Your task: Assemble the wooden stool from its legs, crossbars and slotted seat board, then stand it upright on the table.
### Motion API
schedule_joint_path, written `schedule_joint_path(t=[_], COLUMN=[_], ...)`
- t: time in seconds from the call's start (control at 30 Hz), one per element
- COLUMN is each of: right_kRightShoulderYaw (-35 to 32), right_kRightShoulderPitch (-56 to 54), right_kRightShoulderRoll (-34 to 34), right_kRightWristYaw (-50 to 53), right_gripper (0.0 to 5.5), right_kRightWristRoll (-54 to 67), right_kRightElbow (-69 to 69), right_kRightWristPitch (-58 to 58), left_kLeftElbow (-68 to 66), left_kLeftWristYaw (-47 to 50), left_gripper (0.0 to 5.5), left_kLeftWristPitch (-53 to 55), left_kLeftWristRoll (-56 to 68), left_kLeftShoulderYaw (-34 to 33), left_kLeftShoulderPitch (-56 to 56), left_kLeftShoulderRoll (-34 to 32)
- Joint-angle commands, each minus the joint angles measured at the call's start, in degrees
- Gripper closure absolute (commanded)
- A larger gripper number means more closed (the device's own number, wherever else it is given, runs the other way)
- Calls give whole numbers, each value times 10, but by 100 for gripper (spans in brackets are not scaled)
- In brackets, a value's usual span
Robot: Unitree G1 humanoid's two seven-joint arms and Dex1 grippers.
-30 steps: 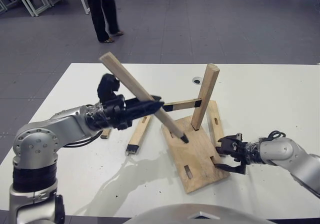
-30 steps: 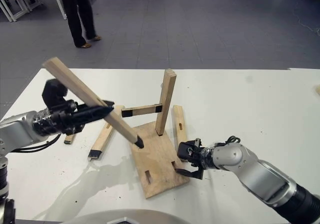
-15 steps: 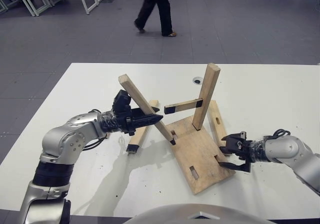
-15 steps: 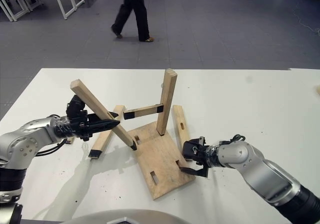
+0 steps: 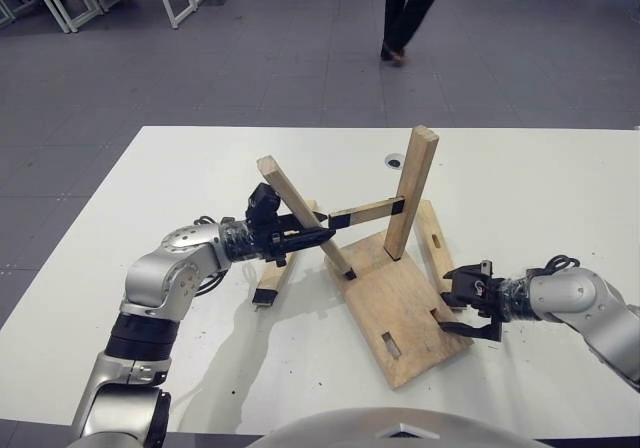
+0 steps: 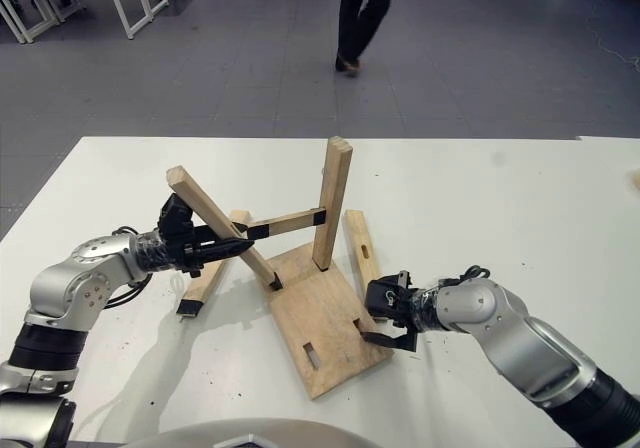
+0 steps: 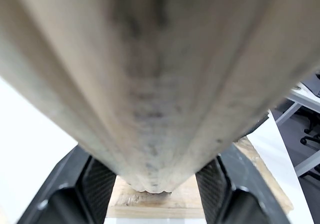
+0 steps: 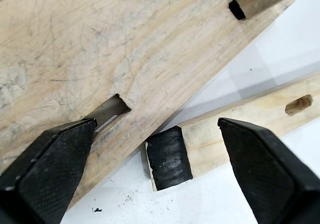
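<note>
Two wooden legs are seen rising from the slotted seat board [image 5: 400, 313], which lies flat on the white table [image 5: 560, 188]. One upright leg [image 5: 410, 193] stands at the board's far edge, and a short crossbar [image 5: 365, 211] with a black-wrapped joint juts from it, out past the board's far left corner. A slanted leg [image 5: 298, 213] is gripped at its middle by the left gripper [image 5: 318, 235], whose two fingers [image 7: 216, 184] are closed against its sides. This leg's black-tipped lower end is set against the board's far left corner; whether it is seated in a slot cannot be told. Its upper end leans up and away from the board, to the left. The right gripper [image 5: 458, 303] is placed at the board's right edge, with its fingers [image 8: 47, 159] spread wide and nothing clamped. Between them are seen the board's edge, an empty slot [image 8: 111, 111] and the black-capped end of a loose leg [image 5: 432, 240]. That loose leg lies flat on the table just beside the board's right edge. Another loose leg [image 5: 278, 273] lies flat on the table left of the board, beneath the left gripper.
</note>
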State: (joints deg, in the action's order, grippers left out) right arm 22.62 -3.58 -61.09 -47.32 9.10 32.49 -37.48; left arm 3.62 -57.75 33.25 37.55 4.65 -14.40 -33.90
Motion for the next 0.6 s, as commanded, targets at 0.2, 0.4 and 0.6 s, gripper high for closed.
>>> schedule_joint_path(t=[0.2, 0.4, 0.6], right_kRightShoulderYaw=[-3, -4, -3], right_kRightShoulderPitch=[23, 33, 31], right_kRightShoulderRoll=[12, 19, 27], right_kRightWristYaw=[7, 11, 10], right_gripper=[103, 103, 103], right_kRightWristRoll=[-23, -28, -36], right_kRightElbow=[-5, -1, -3], right_kRightWristPitch=[-26, -31, -28], left_kLeftElbow=[-38, -58, -72], left_kLeftWristYaw=[-2, 8, 17], left_gripper=[346, 346, 346], left_kLeftWristPitch=[-14, -20, -32], left_kLeftWristRoll=[-86, -120, -152], left_kLeftShoulderYaw=[47, 70, 100], left_kLeftShoulderPitch=[-25, -37, -42], left_kLeftShoulderRoll=[-23, -27, -30])
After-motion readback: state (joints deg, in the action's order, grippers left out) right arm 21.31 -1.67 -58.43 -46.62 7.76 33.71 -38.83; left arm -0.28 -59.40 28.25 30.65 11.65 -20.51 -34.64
